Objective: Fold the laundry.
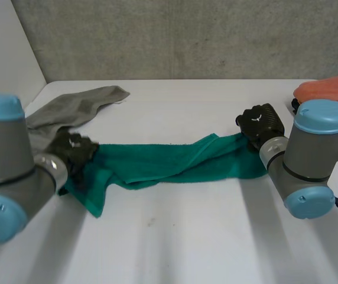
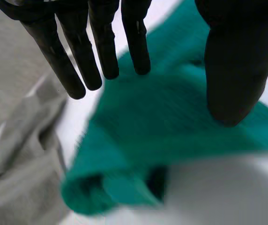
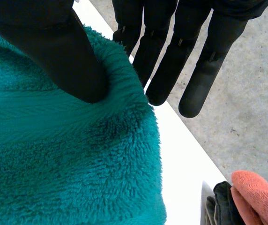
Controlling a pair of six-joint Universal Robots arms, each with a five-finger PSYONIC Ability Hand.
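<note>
Head view: a long teal terry towel [image 1: 169, 164] lies stretched across the white tabletop [image 1: 187, 242]. The left robot hand [image 1: 71, 149] is at its left end; I cannot tell whether it grips. The right robot hand [image 1: 262, 121] pinches the towel's right end between thumb and straight fingers. A crumpled grey cloth [image 1: 77, 106] lies near the left robot hand.

No text, label, brand or number is readable; a white mark on the right hand [image 1: 262, 122] is illegible.
</note>
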